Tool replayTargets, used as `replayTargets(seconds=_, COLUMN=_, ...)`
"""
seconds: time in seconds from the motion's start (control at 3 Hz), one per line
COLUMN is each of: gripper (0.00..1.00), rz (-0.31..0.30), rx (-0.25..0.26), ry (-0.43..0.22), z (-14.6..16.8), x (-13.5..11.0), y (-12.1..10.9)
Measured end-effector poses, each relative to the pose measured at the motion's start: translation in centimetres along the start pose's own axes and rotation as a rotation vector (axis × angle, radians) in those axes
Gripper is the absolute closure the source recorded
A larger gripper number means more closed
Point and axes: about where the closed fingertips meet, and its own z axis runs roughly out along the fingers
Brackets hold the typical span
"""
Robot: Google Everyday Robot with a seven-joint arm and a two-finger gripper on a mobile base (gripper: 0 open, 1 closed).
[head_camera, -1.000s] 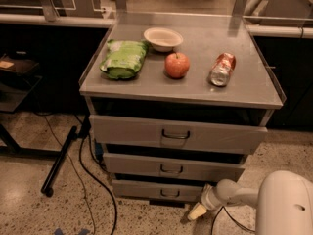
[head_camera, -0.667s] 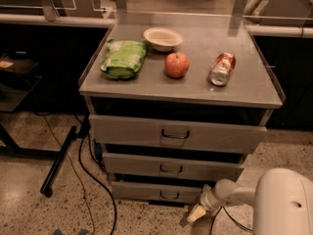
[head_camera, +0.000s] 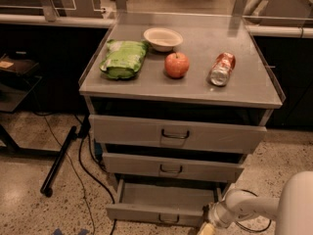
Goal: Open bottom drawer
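The bottom drawer (head_camera: 142,213) is the lowest of three grey metal drawers. It stands pulled out, with its plain grey tray interior (head_camera: 166,197) showing and a small dark loop handle (head_camera: 168,219) at the centre of its front. My gripper (head_camera: 206,227) is low at the right end of that drawer front, at the bottom edge of the camera view, on a white arm (head_camera: 249,204) coming from the right. The middle drawer (head_camera: 171,168) and top drawer (head_camera: 176,133) stand slightly out above it.
On the cabinet top (head_camera: 244,89) lie a green bag (head_camera: 122,58), a white bowl (head_camera: 163,37), a red apple (head_camera: 176,65) and a can on its side (head_camera: 222,68). Black cables (head_camera: 83,165) and a dark pole (head_camera: 58,160) lie on the floor at the left.
The bottom drawer has slid out toward me and its tray interior now shows. My gripper has stayed by the right end of its front, moving back with it.
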Motion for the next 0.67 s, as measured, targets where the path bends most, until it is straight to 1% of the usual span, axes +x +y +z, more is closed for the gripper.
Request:
replayTargets(seconds=0.33, gripper=0.0, rz=0.002, rx=-0.007, ry=0.002, z=-0.14, x=0.25, y=0.57)
replayTargets(seconds=0.67, gripper=0.0, rz=-0.007, rx=-0.021, ry=0.01, z=0.7, x=0.28, y=0.53)
